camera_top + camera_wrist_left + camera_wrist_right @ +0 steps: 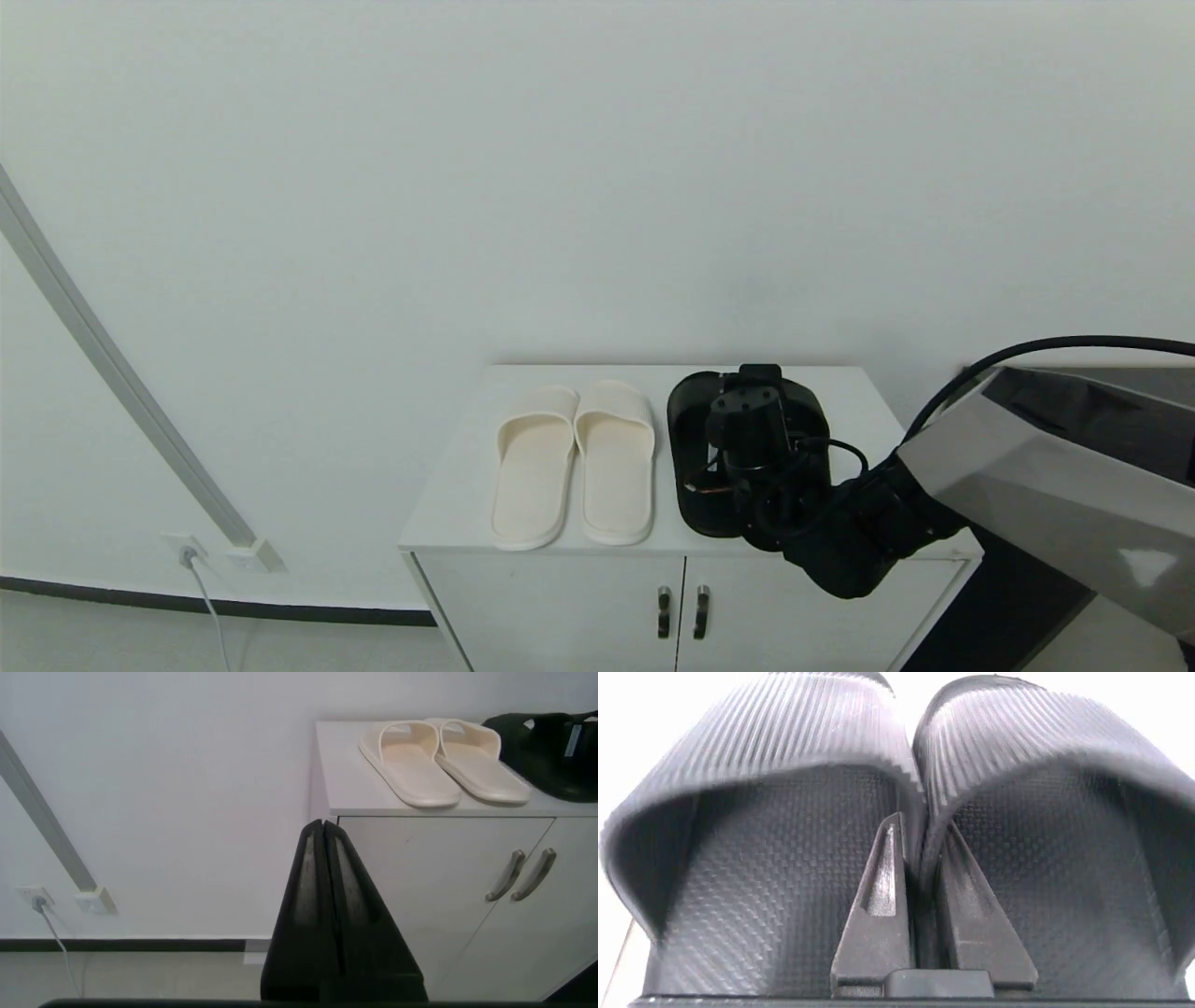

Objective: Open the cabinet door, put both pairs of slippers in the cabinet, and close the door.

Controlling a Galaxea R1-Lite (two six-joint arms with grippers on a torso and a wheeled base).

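Black slippers (686, 439) side by side on the cabinet (453, 495) top's right half, right gripper (920, 863) clamped on their touching inner strap edges, white slippers (571, 464) just beside them on the left, doors (560, 607) closed below, left gripper (324, 829) pressed together, empty, off the cabinet's left side.

Around the right pincer (922, 831), the black slippers (785, 793) run off the picture on both outer sides and at the heels. From the head, the wrist above that pincer covers their middle. Below it, the cabinet (560, 597) is cut off just under its handles (664, 611).
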